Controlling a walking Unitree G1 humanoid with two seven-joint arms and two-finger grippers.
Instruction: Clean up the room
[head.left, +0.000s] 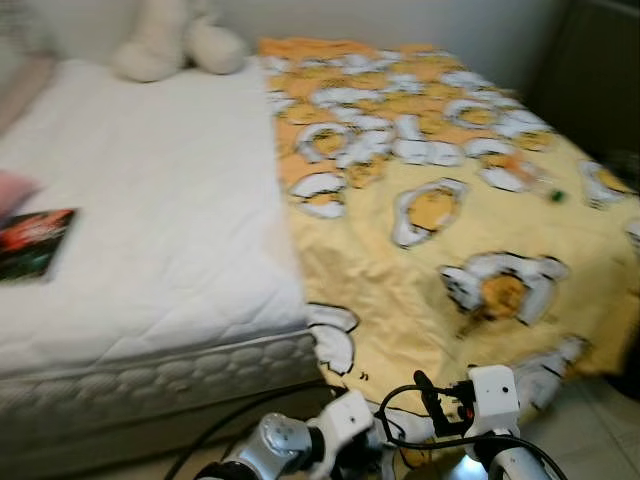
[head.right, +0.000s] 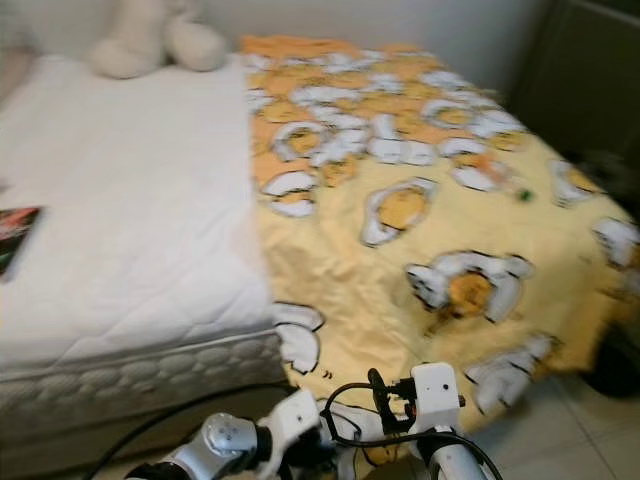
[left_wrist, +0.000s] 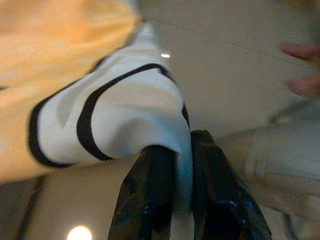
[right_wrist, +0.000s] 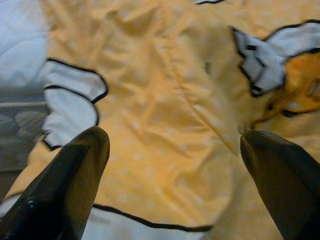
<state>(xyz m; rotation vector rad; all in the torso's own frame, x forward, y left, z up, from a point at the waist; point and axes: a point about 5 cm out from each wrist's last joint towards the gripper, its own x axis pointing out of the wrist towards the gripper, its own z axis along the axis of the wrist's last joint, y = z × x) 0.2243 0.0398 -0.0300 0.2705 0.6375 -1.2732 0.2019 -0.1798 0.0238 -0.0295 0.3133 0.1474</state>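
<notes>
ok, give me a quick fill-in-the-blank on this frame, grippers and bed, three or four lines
1. The left gripper is shut on the edge of the yellow egg-print ____.
2. The right gripper hovers with its fingers ____.
3. The cream plush toy sits at the head of the white quilted ____.
4. The dark flat book lies on the robot's ____ side of the bed.

Missing words: blanket; open; mattress; left

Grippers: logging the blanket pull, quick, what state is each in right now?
Left gripper: closed on the yellow blanket, pinching its white-and-black edge.
Right gripper: open, holding nothing, over the blanket.
</notes>
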